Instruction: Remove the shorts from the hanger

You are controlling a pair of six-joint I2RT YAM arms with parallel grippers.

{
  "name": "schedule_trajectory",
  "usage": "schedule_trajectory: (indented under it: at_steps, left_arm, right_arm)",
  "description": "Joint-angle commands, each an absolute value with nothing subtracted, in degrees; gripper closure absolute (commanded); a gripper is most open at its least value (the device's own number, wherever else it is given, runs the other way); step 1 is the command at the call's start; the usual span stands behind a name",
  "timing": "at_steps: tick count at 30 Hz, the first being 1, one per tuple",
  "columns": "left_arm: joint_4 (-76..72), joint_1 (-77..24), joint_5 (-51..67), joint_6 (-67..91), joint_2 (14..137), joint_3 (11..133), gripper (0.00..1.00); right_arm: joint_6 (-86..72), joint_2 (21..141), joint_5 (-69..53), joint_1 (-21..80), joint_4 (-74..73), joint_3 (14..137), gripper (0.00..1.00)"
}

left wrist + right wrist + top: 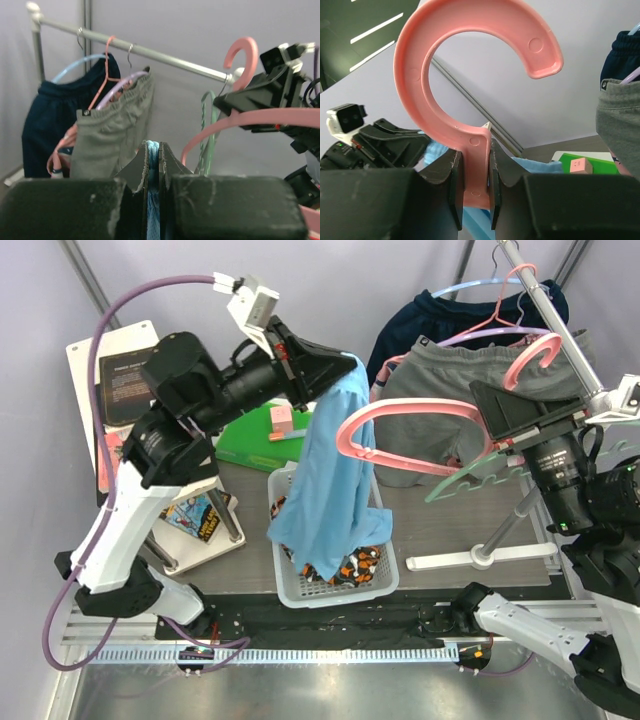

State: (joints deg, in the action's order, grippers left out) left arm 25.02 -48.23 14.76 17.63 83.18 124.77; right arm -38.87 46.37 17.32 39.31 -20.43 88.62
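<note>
L arm (130, 515) raised, wrist reaching fwd-right; L tool (153, 150) pinched tight on blue shorts (335, 480). R arm (575, 480) up, reaching left; R tool (472, 165) clamped on pink hanger (415, 75) neck.

Overhead, wrist close-ups (shared: pink hanger (415, 75))

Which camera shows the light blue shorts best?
Top external: the light blue shorts hang full length from the left gripper over the white basket. Left wrist shows only a pinched sliver between its fingers; right wrist, scraps of blue behind the pink hanger.
</note>
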Motion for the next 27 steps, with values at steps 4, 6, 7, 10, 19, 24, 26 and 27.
schedule_trajectory:
  at_steps: [4,6,7,10,19,24,26,27]
  left_arm:
    - [17.4,-47.99,18.46,21.8,82.53,124.8,1.0]
    - [18.27,-47.99,17.06,21.71,82.09,123.67,1.0]
    - [18.46,-47.99,16.44,21.53,81.05,122.62,1.0]
    - [18.98,-47.99,14.6,21.44,77.54,116.3,1.0]
    - [27.41,-47.99,8.44,25.48,69.26,98.27,1.0]
    - [34.53,-47.99,9.06,27.77,69.43,93.26,1.0]
    - [37.77,-47.99,8.09,28.12,69.78,91.33,1.0]
    - [38.75,-47.99,8.09,27.86,70.66,90.88,1.0]
  right_arm:
    - [-37.71,44.65,19.42,39.29,-20.04,89.56,0.99]
    - [-37.7,44.74,19.25,39.29,-19.95,89.56,0.99]
    - [-37.71,44.74,19.16,39.29,-19.95,89.56,0.99]
    - [-37.79,44.82,18.81,39.2,-19.95,89.47,0.99]
    - [-38.32,44.82,18.46,39.29,-19.95,88.68,0.99]
    - [-38.32,45.26,18.19,39.2,-19.95,88.86,0.99]
    - [-38.41,45.26,18.37,39.2,-19.95,88.77,0.99]
    - [-38.58,45.18,18.28,39.29,-19.86,88.68,0.99]
